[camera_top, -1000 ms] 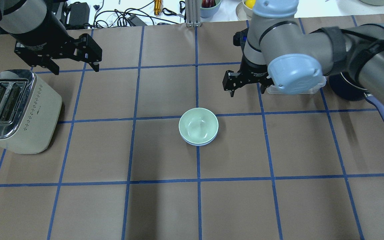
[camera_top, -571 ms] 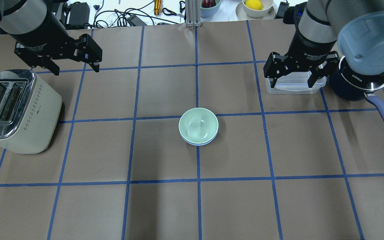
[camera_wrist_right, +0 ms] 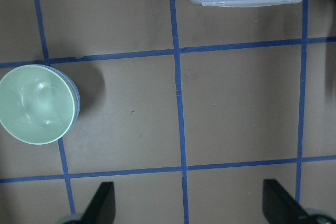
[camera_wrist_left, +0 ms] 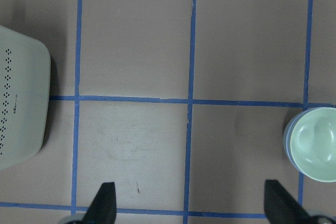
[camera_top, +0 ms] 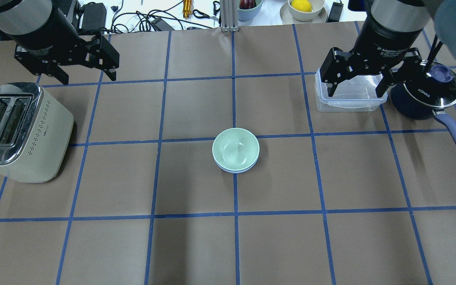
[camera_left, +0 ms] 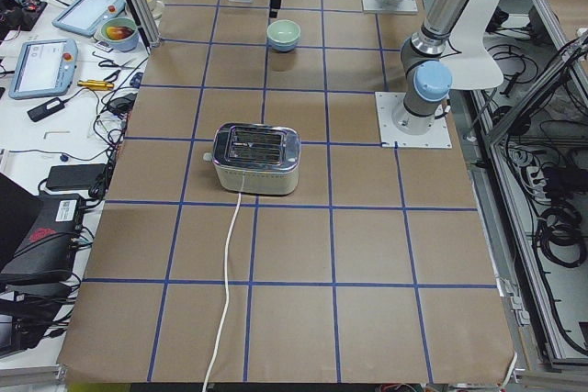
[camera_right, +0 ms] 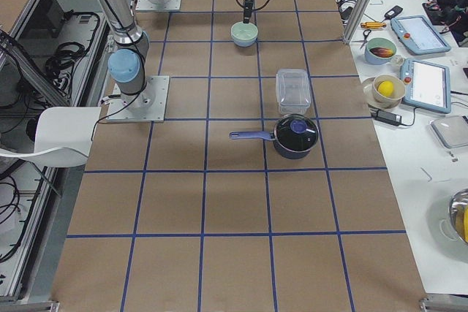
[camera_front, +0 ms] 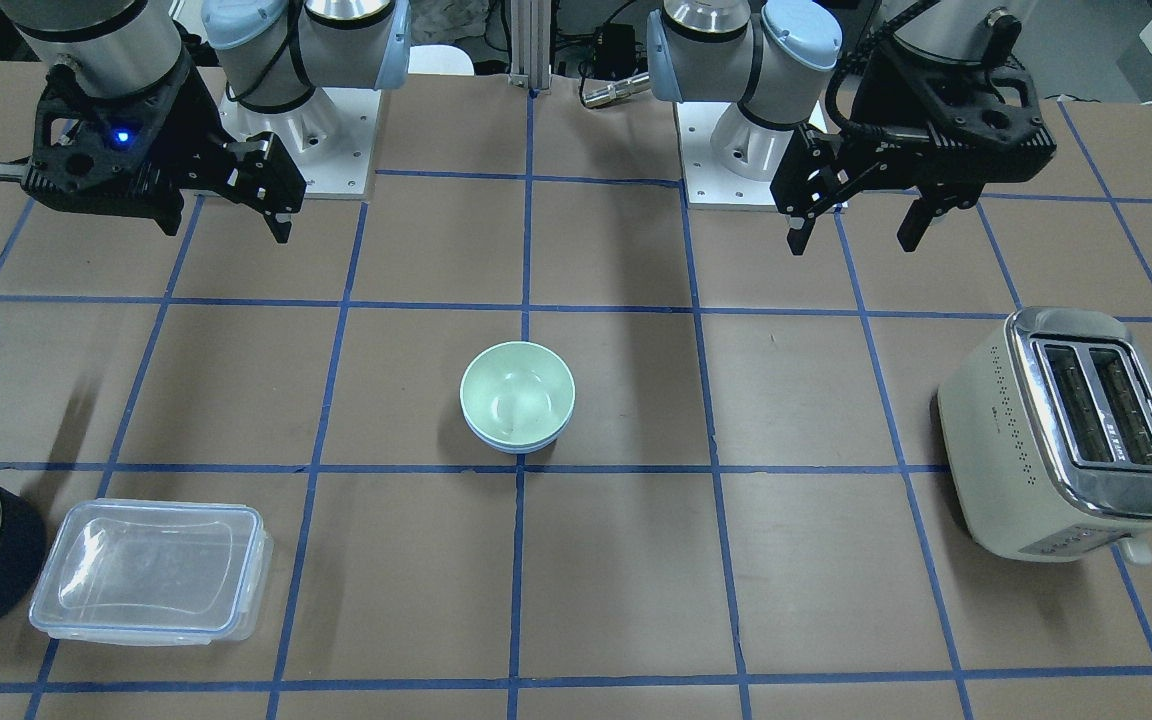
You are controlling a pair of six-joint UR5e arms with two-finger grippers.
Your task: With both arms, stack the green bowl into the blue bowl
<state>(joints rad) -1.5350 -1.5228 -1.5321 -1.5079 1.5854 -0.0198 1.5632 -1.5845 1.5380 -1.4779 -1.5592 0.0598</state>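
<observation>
Noting green bowl [camera_top: 235, 149] nested inside blue bowl [camera_top: 234, 171] at table centre, between both arms. Left gripper [camera_top: 89, 79] by toaster [camera_top: 22, 134], right gripper [camera_top: 354, 93] short of clear container [camera_top: 346, 104]. Fingers spread wide, nothing held, well apart from stack. Right judged marginally nearer.

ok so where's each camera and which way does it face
Front-facing: across table, facing robot; left hand, right hand
Overhead: behind robot, looking down; both hands
Exterior left: end by toaster; left arm
Exterior right: end by saucepan; right arm
Left wrist: straight down; own fingertips
Right wrist: straight down; own fingertips
All share the green bowl
</observation>
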